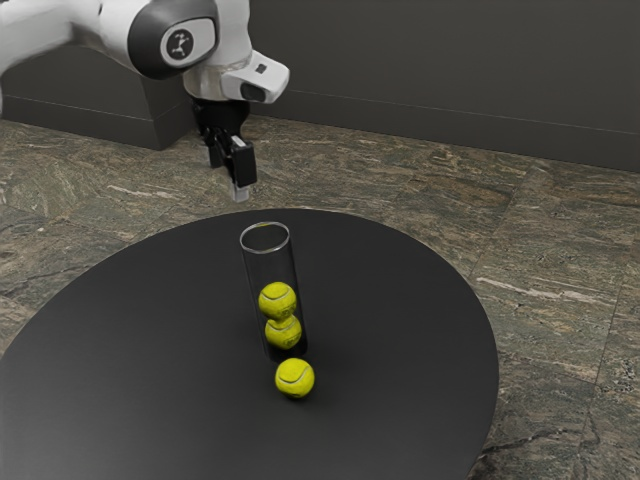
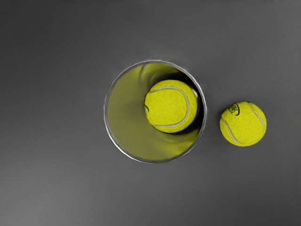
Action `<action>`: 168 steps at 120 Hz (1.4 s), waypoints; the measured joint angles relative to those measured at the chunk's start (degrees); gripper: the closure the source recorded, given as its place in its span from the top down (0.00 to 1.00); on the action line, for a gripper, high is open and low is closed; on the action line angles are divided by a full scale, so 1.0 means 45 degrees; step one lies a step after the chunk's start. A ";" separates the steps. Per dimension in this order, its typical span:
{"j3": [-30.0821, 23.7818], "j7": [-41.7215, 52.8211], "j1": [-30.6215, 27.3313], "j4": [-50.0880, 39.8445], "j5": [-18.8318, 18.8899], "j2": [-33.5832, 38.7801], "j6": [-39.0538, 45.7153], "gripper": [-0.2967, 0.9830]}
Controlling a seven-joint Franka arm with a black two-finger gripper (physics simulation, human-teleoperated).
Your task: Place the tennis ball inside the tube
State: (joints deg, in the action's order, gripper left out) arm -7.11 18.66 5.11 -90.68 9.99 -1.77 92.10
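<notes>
Dark round table [image 1: 400,330]: the loose tennis ball [image 1: 295,378] lies near six o'clock of the tube [image 1: 273,265], exterior view. Whether my hand [image 1: 238,186] is open, I cannot tell; I should descend ball-centred, avoiding the rim.

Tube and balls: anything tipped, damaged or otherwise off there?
Nothing stands out. The clear tube stands upright on the table, two balls stacked inside. The loose ball beside it simply has yet to go in.

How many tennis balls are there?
3. Two are in the clear tube, an upper ball on a lower ball. The loose ball is on the table, beside the tube.
</notes>
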 joint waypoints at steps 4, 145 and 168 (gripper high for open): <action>-0.0001 0.0085 -0.0001 -0.0059 -0.0054 0.0045 0.0124 0.77; -0.0805 -0.1043 -0.0169 -1.0494 -0.7194 -0.1435 1.3822 0.77; -0.0821 -0.1408 -0.0148 -1.0441 -0.7305 -0.1995 1.4754 0.72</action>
State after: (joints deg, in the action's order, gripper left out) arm -10.80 12.32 4.45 -137.66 -22.88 -10.75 158.49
